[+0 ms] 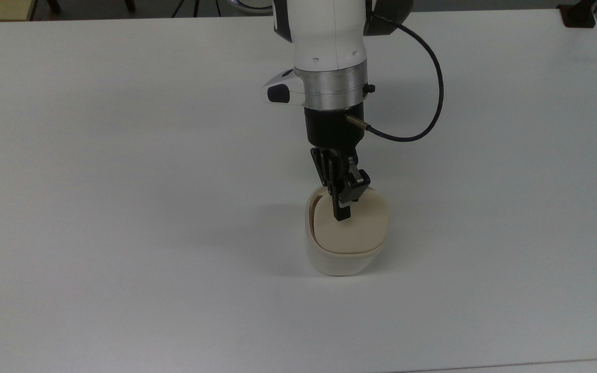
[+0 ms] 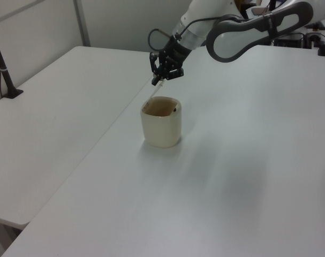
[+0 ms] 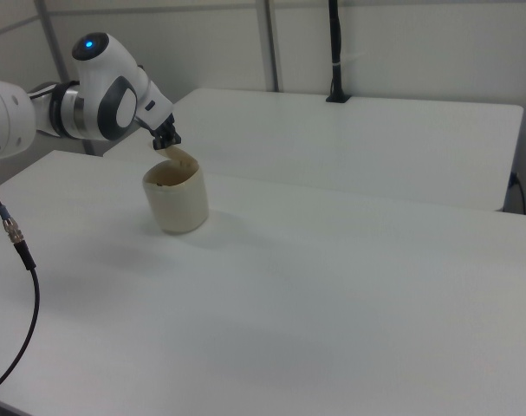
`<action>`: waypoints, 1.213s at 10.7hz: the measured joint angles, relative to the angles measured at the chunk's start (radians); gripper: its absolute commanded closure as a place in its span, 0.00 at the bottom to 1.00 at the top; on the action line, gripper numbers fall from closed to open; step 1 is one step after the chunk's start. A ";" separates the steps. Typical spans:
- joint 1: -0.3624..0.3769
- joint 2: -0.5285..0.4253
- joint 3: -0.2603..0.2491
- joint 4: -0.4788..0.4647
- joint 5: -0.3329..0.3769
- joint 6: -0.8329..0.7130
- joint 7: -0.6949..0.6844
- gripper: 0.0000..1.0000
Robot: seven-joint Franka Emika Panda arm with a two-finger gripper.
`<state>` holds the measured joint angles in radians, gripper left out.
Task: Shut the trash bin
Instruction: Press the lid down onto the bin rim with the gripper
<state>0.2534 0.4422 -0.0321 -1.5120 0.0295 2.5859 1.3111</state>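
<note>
The cream-white trash bin [image 1: 342,261] stands on the white table, a little toward the near edge in the top view. Its beige lid [image 1: 353,230] is hinged on the side nearest the top view's bottom and tilts over the opening, with a dark gap left at the far left rim. In the left view the lid [image 2: 153,94] shows as a thin slanted strip rising from the bin [image 2: 162,126]. My gripper [image 1: 341,213] is shut, and its tips touch the lid's raised edge. The right view shows the gripper [image 3: 167,139] just above the bin [image 3: 177,201].
A black cable [image 1: 425,103] loops off the wrist to the top view's right. A second white table [image 2: 50,123] adjoins on the left view's left, with a black post [image 2: 2,64] on it. The same black post [image 3: 335,52] stands on the far table in the right view.
</note>
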 measured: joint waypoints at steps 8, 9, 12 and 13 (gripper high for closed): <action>0.002 -0.045 0.033 -0.024 0.000 -0.062 -0.076 1.00; 0.003 -0.045 0.037 -0.030 0.000 -0.063 -0.084 1.00; 0.003 -0.044 0.038 -0.065 0.000 -0.083 -0.108 1.00; 0.003 -0.043 0.038 -0.075 0.000 -0.111 -0.113 1.00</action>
<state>0.2561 0.3988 0.0055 -1.5870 0.0293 2.4754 1.1982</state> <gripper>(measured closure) 0.991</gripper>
